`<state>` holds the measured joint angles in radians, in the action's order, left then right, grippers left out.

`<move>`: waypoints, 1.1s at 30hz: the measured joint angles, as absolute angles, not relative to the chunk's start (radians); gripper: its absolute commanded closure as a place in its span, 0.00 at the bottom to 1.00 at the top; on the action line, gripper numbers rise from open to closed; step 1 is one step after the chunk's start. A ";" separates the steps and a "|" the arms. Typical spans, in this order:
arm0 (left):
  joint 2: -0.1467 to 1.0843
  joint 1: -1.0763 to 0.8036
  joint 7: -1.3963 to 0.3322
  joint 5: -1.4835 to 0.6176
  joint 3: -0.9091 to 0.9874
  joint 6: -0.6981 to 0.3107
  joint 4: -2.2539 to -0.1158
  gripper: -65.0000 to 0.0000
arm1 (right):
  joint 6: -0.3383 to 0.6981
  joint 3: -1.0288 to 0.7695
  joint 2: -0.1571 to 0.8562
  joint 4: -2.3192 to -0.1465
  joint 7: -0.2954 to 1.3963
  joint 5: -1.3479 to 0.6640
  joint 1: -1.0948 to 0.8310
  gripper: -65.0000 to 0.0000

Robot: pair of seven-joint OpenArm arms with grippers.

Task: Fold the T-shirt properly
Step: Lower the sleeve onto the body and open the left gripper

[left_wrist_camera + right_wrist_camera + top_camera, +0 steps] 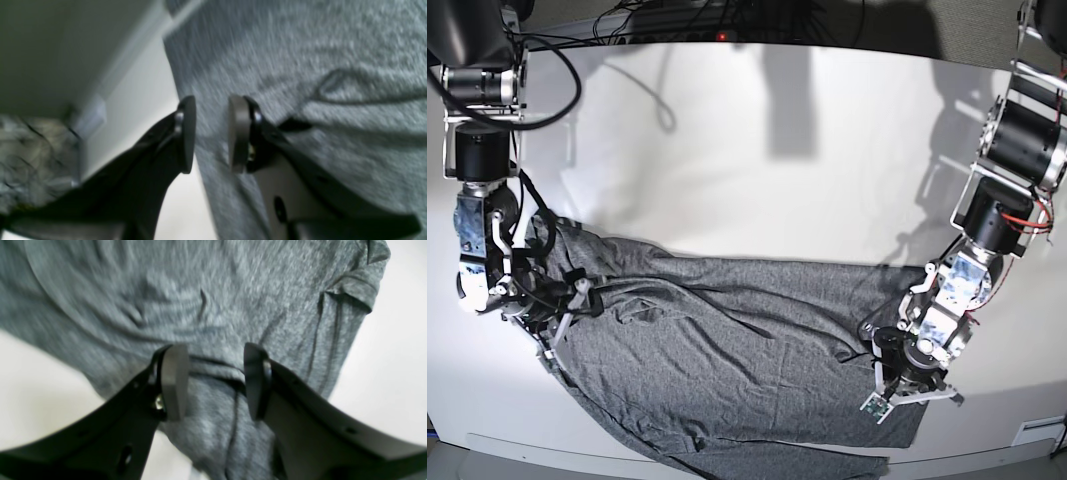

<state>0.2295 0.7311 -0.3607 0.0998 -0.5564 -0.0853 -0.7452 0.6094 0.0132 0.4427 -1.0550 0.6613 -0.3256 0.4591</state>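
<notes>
Both black-fingered arms reach low over their own ends of the work surface, the left gripper with a modest gap between its grey pads, the right gripper spread wider, nothing pinched in either.

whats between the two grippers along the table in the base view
In the base view, only the T-shirt lies there: rumpled grey fabric spreads unbroken from the right gripper across to the left gripper, with no other object on that stretch.

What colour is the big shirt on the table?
The T-shirt is mottled heather grey, seen best in the right wrist view.
</notes>
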 measured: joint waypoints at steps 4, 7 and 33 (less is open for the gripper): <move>0.230 0.716 -0.364 0.013 -0.556 -0.085 -0.745 0.75 | 0.572 0.013 0.443 -1.055 0.631 -0.370 0.440 0.60; 0.230 0.682 -0.350 -0.002 -0.556 -0.084 -0.746 0.75 | 0.572 0.013 0.442 -1.055 0.618 -0.362 0.398 0.60; 0.229 0.466 -0.212 0.025 -0.551 -0.060 -0.762 0.75 | 0.502 -0.102 0.382 -1.069 0.479 -0.245 0.182 0.60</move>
<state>0.2295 0.4664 -0.2123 0.0254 -0.5514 -0.0601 -0.7620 0.5018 -0.1017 0.3820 -1.0687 0.4786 -0.2455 0.1822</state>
